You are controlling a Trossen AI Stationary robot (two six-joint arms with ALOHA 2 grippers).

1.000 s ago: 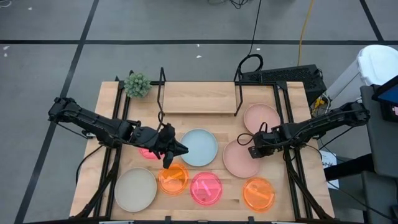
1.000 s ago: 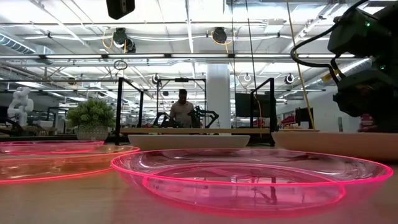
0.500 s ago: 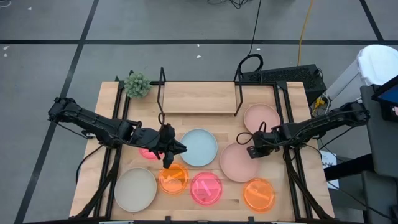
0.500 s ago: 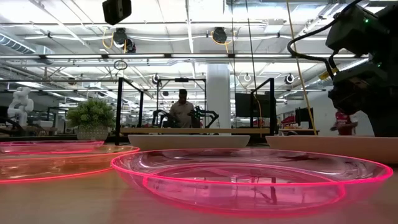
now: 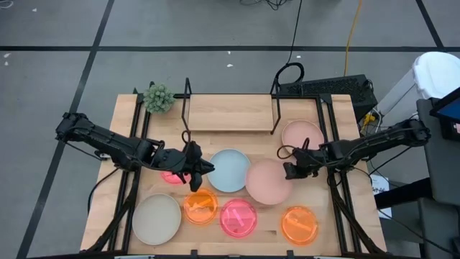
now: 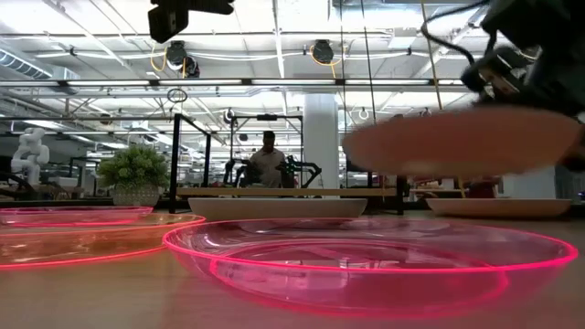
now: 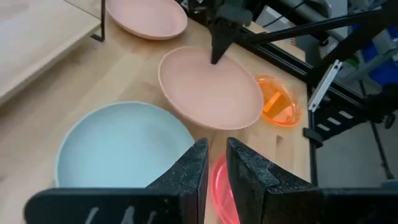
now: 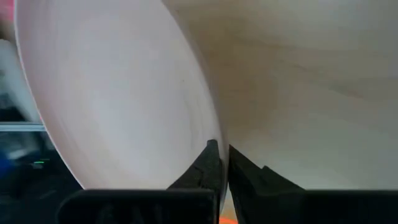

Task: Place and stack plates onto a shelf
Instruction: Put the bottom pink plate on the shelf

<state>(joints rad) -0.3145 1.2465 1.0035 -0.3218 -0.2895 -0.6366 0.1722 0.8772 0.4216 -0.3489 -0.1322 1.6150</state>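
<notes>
The light wooden tabletop (image 5: 215,230) carries everything, and at its far edge stands the low shelf (image 5: 228,113), a pale wood board between black wire end frames. The dark left arm (image 5: 108,144) reaches in from its side, nearly flat to the table, its left gripper (image 5: 205,170) poised with fingers (image 7: 186,180) close together at the near rim of the matte light blue round plate (image 5: 228,170); whether they pinch anything I cannot tell. The dark right arm (image 5: 374,146) stretches inward from the opposite side, and the right gripper (image 5: 289,171) is clamped on the rim of a matte pale pink round plate (image 5: 267,181), which the low view shows lifted clear of the table and slightly tilted. A second matte pale pink plate (image 5: 302,135) lies flat beside the shelf's end frame. One matte cream plate (image 5: 156,219) sits at the near corner. Of the smaller translucent plates, two are neon orange (image 5: 200,206) (image 5: 299,224) and two neon pink (image 5: 238,218) (image 5: 172,176), one of the latter half hidden under the left arm. A small green potted plant (image 5: 158,98) stands by the shelf.
</notes>
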